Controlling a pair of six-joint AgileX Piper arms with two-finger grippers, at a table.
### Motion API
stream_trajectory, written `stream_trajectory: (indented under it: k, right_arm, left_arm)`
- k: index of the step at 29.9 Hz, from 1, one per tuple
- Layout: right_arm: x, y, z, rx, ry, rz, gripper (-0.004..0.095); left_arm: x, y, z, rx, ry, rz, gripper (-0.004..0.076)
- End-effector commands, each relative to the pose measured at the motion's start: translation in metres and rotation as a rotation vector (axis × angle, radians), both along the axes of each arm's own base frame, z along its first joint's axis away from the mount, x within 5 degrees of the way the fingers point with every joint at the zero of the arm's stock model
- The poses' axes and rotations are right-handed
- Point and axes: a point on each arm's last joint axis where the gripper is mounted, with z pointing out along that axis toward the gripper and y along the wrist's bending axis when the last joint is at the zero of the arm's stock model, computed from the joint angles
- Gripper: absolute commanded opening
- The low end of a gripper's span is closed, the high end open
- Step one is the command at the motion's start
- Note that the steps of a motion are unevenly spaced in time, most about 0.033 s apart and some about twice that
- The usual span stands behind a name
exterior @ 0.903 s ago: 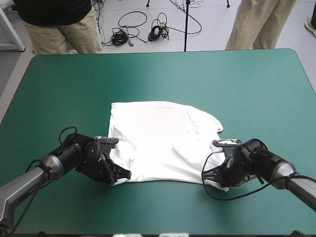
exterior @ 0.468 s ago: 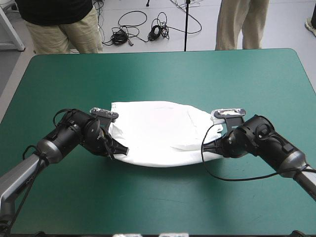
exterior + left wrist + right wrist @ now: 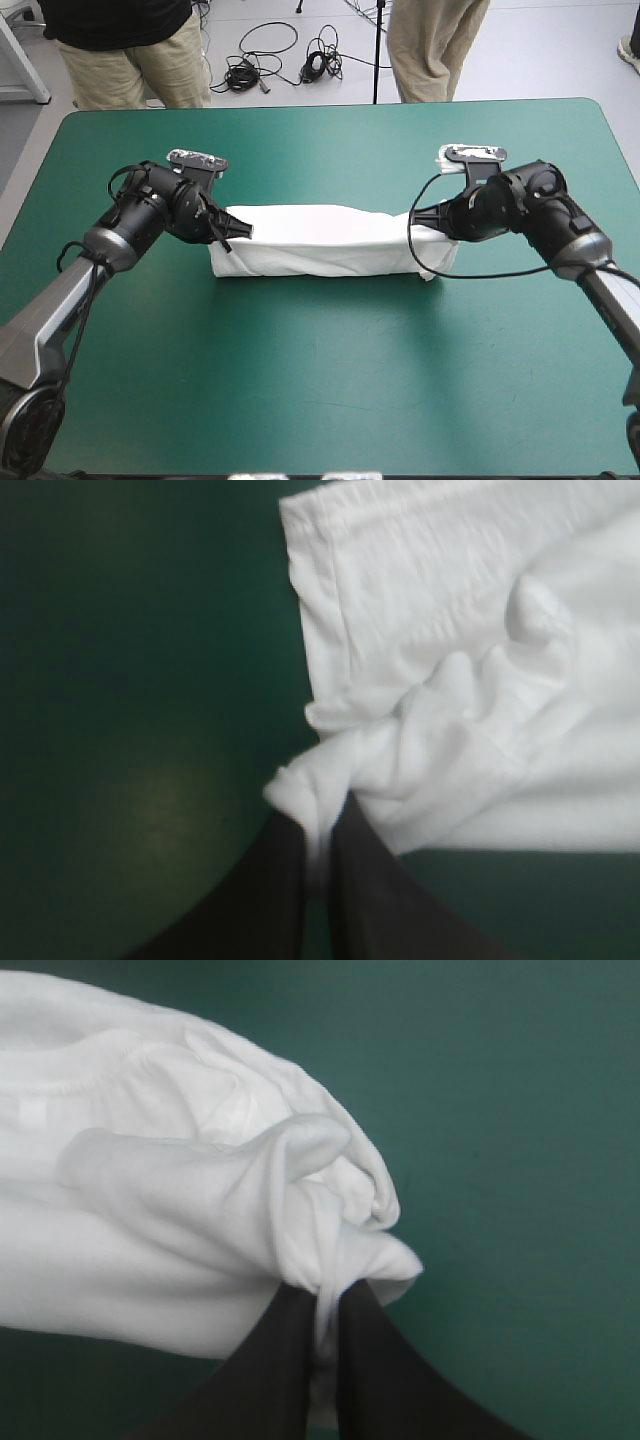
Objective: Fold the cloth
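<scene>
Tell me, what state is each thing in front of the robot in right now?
T-shirt: being doubled over into a long band, both ends bunched up.
Left gripper: shut on the T-shirt's left end.
Right gripper: shut on the T-shirt's right end.

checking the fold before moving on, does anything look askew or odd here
Nothing damaged or out of place. The T-shirt is still being folded, its gripped edge held up above the table, and it is wrinkled and bunched where the left gripper and right gripper pinch its ends.
</scene>
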Motion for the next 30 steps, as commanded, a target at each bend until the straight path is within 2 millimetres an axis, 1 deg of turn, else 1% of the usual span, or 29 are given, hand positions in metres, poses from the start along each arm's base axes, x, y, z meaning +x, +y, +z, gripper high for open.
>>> stream_trajectory:
  k: [1,6,8,12,16,18,20,22,23,24,25,28,29,30]
  right_arm:
    - [0.022,-0.007,0.023,0.050,-0.104,-0.003,-0.0017]
    - [0.055,-0.009,0.014,0.084,-0.081,-0.007,-0.0017]
    - [0.066,-0.009,0.009,0.095,-0.065,-0.006,-0.0017]
    - [0.086,-0.009,-0.009,0.098,-0.016,-0.018,-0.0017]
    - [0.097,-0.006,-0.030,0.084,0.034,-0.020,-0.0017]
    - [0.101,-0.006,-0.038,0.081,0.049,-0.021,-0.0017]
    - [0.104,-0.006,-0.043,0.070,0.055,-0.021,-0.0016]
    - [0.105,-0.007,-0.044,0.051,0.046,-0.019,0.0022]
    - [0.106,-0.007,-0.044,0.049,0.041,-0.019,0.0069]
    - [0.106,-0.007,-0.044,0.048,0.040,-0.017,0.0120]
    - [0.106,-0.007,-0.044,0.044,0.039,-0.010,0.0202]
    - [0.104,-0.007,-0.044,0.040,0.047,0.009,0.0476]
    - [0.103,-0.007,-0.044,0.042,0.058,0.010,0.0552]
    - [0.101,-0.007,-0.041,0.043,0.063,0.011,0.0600]
  left_arm:
    - [0.023,0.004,0.025,-0.026,-0.146,0.016,-0.0009]
    - [0.055,-0.007,0.025,-0.007,-0.183,-0.007,-0.0009]
    - [0.068,-0.011,0.021,0.004,-0.185,-0.023,-0.0009]
    - [0.088,-0.018,0.008,0.022,-0.172,-0.030,-0.0009]
    - [0.101,-0.023,-0.012,0.024,-0.144,-0.031,-0.0009]
    - [0.106,-0.025,-0.021,0.028,-0.132,-0.033,-0.0009]
    - [0.108,-0.026,-0.025,0.026,-0.130,-0.032,-0.0008]
    - [0.110,-0.027,-0.028,0.025,-0.129,-0.036,0.0006]
    - [0.110,-0.027,-0.028,0.026,-0.129,-0.047,0.0037]
    - [0.110,-0.028,-0.029,0.030,-0.125,-0.067,0.0088]
    - [0.109,-0.029,-0.029,0.029,-0.120,-0.094,0.0139]
    - [0.106,-0.032,-0.025,-0.006,-0.097,-0.116,0.0375]
    - [0.105,-0.032,-0.022,-0.004,-0.093,-0.111,0.0444]
    - [0.103,-0.030,-0.018,0.004,-0.088,-0.097,0.0496]
